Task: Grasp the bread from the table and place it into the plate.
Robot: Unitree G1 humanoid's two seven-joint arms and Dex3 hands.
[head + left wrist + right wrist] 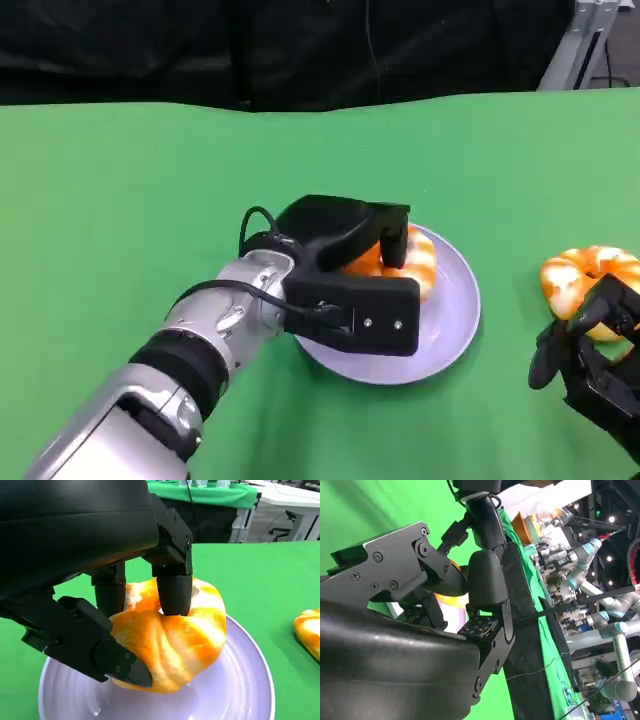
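A lilac plate (455, 318) lies on the green table right of centre. An orange-and-white ring of bread (422, 262) lies in it, and my left hand (345, 275) grips this bread from above. In the left wrist view the fingers (172, 587) press on top of the bread (175, 640) and the thumb lies against its near side, over the plate (245, 680). My right hand (590, 355) is at the lower right with its fingers closed and nothing in them. The right wrist view shows the right hand (445, 605) close up.
A second orange-and-white bread ring (588, 275) lies on the table right of the plate, just beyond my right hand, and its edge shows as bread (311, 632) in the left wrist view. A black curtain and a metal frame (585, 45) stand behind the table's far edge.
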